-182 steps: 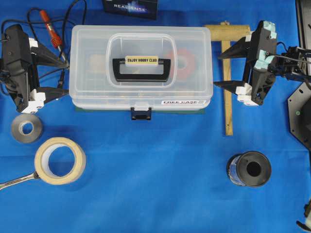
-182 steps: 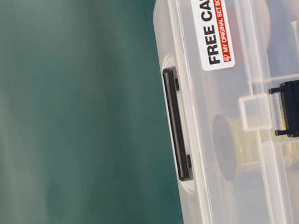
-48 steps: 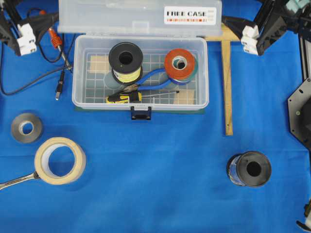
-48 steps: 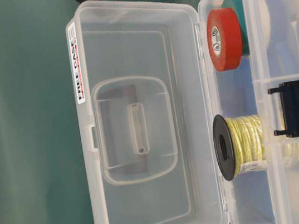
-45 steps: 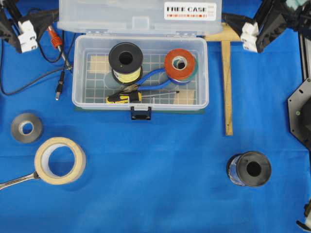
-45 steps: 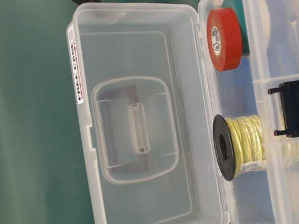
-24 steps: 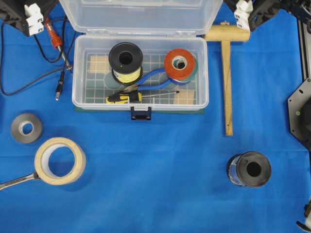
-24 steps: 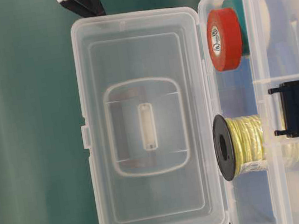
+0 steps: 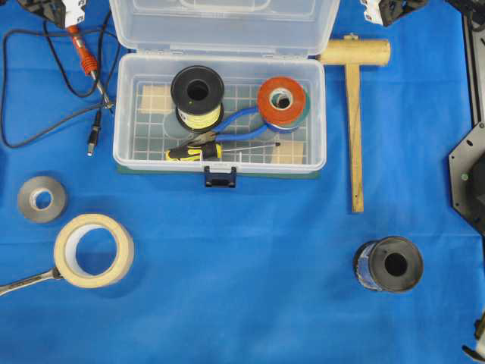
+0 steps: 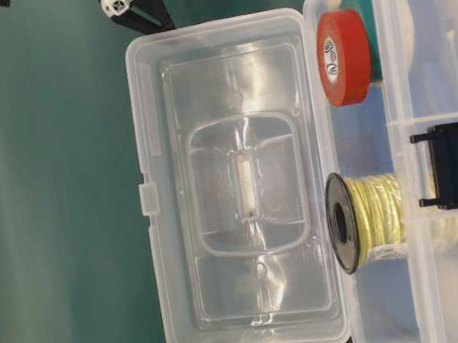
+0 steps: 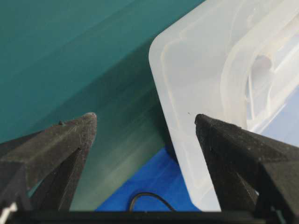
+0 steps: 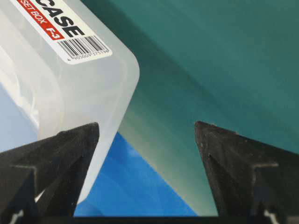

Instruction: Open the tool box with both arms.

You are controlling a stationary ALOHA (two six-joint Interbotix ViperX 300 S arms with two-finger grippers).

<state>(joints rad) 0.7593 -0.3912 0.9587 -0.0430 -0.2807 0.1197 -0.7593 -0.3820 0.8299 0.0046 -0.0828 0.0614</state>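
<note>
The tool box (image 9: pixel 121 114) stands open on the blue cloth, dark blue latch (image 9: pixel 220 178) in front. Its clear lid (image 9: pixel 223 30) leans back past upright, seen from inside in the table-level view (image 10: pixel 240 187). My left gripper (image 9: pixel 74 10) sits at the lid's back left corner, fingers wide open (image 11: pixel 145 117); the lid corner (image 11: pixel 196 70) lies against the right finger, nothing is between them. My right gripper (image 9: pixel 376 9) is open (image 12: pixel 147 125) at the back right corner. The lid's stickered edge (image 12: pixel 70 65) is beside its left finger.
Inside the box lie a yellow wire spool (image 9: pixel 197 95), red tape (image 9: pixel 280 98), blue pliers (image 9: pixel 242 121) and a screwdriver (image 9: pixel 193 152). Around it: wooden mallet (image 9: pixel 354 114), black spool (image 9: pixel 388 264), masking tape (image 9: pixel 93 250), grey tape (image 9: pixel 41 199), wrench (image 9: pixel 26 282), cables (image 9: pixel 82 49).
The lid has swung further back past upright. Both grippers have moved back with it toward the far edge, still open.
</note>
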